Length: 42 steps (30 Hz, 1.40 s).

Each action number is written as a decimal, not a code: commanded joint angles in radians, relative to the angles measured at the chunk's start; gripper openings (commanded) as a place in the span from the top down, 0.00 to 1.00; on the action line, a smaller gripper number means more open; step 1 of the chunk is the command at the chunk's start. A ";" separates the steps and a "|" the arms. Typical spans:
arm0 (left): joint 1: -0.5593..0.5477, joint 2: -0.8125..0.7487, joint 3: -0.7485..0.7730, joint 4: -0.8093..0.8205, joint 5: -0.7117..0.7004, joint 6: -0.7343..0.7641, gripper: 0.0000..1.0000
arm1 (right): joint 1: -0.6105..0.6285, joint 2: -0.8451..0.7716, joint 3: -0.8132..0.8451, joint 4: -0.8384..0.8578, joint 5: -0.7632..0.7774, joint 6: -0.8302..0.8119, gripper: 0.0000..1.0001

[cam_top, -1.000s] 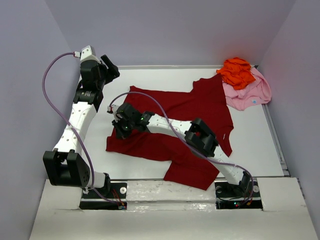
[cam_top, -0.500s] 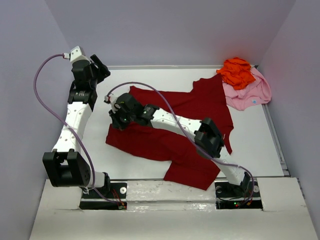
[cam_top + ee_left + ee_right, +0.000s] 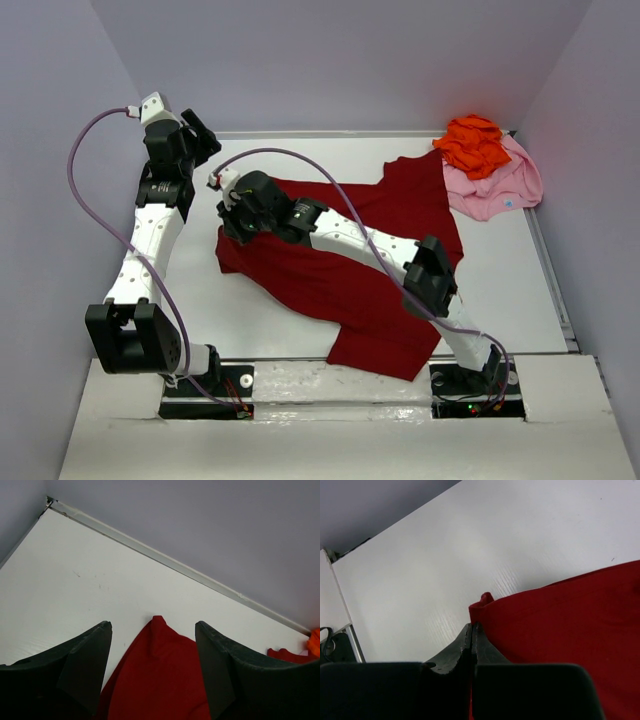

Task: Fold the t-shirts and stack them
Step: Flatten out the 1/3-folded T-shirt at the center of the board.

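Since the earlier frame, the right gripper (image 3: 233, 220) has travelled toward the far left corner of the table (image 3: 235, 335). The left edge of the dark red t-shirt (image 3: 320, 290) has come with it, and we see that edge drawn away from the near left part of the table and bunched under the gripper. The left gripper (image 3: 205, 135) has drawn back slightly toward the same corner.

We see the right arm reaching diagonally across the dark red t-shirt from its base at the near edge. In the right wrist view, the right gripper (image 3: 471, 627) has its fingers pressed together, clamped on the edge of the dark red t-shirt (image 3: 560, 630). A small peak of cloth stands just beyond the fingertips.

In the left wrist view, the left gripper (image 3: 152, 625) has its fingers wide apart and holds nothing. A pointed corner of the dark red t-shirt (image 3: 160, 680) lies on the table (image 3: 75, 580) below the gap.

The rest of the dark red t-shirt lies spread over the middle of the table, reaching the near edge. The orange t-shirt (image 3: 476, 143) sits crumpled in the far right corner on top of the pink t-shirt (image 3: 500, 190), just beside the dark red t-shirt's far right part.
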 commanded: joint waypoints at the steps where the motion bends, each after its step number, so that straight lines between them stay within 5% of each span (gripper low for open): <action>1: -0.003 -0.031 0.008 0.036 0.001 0.004 0.23 | -0.007 0.035 0.019 0.019 0.016 -0.007 1.00; 15: -0.003 -0.030 0.008 0.036 0.007 0.006 0.23 | -0.067 0.098 -0.058 0.050 0.174 0.033 1.00; 32: -0.003 -0.019 0.006 0.039 0.025 -0.001 0.23 | -0.087 0.235 -0.047 0.055 0.088 0.074 0.99; 34: -0.003 -0.017 0.006 0.039 0.027 -0.001 0.23 | -0.087 0.233 -0.055 0.050 0.088 0.071 0.73; 37: -0.003 -0.017 0.008 0.039 0.028 -0.001 0.23 | -0.087 0.200 -0.067 0.050 0.077 0.068 0.56; 42: -0.003 -0.017 0.008 0.039 0.030 -0.002 0.23 | -0.087 0.149 -0.065 0.030 0.037 0.069 0.50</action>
